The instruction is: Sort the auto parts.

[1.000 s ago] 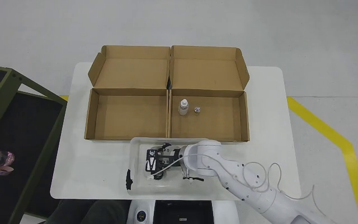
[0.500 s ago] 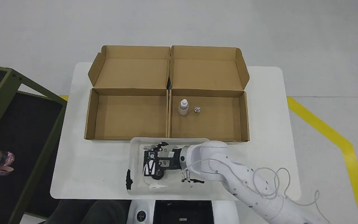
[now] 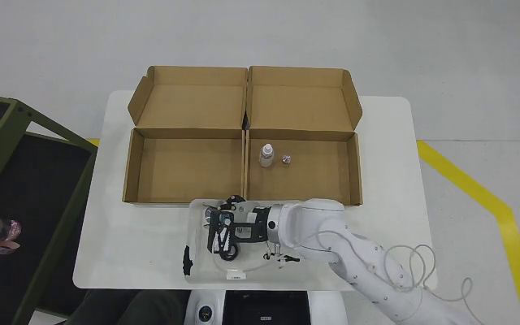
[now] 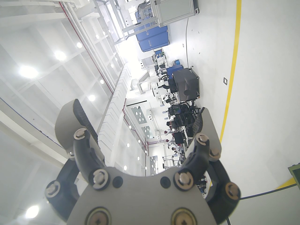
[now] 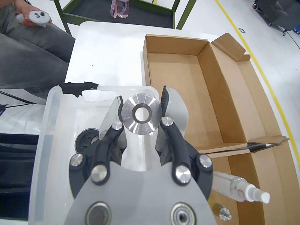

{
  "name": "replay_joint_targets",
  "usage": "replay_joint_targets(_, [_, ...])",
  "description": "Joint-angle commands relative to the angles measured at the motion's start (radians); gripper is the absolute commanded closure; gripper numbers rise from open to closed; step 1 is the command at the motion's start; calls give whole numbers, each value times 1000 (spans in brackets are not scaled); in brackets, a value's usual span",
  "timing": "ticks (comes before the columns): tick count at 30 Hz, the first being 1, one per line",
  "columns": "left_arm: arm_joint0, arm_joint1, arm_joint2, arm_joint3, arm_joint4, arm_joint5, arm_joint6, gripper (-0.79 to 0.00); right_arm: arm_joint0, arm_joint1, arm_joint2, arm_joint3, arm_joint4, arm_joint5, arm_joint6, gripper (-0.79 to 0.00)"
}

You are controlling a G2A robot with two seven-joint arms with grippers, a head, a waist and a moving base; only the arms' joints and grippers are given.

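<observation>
Pick-up step: the right gripper (image 5: 141, 106) pinches a metal ring (image 5: 140, 128) by its rim above the clear tub (image 5: 54, 99), left gripper (image 4: 138, 113) spread and empty; next, carry it to a cardboard box (image 5: 182, 76)

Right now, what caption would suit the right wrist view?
Right gripper shut on a metal ring over the clear bin, beside an open cardboard box.

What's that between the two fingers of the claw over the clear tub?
A shiny metal disc with a hole in its middle, clamped in the right gripper; the right wrist view shows it.
</observation>
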Motion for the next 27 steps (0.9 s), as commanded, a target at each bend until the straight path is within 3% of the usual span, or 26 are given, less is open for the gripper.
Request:
replay_joint_targets(1, [0, 0, 0, 0, 0, 0, 0, -785, 3, 0, 9, 2, 10, 1, -14, 0])
replay_joint_targets(27, [0, 0, 0, 0, 0, 0, 0, -785, 16, 1, 149, 101, 174, 37, -178, 0])
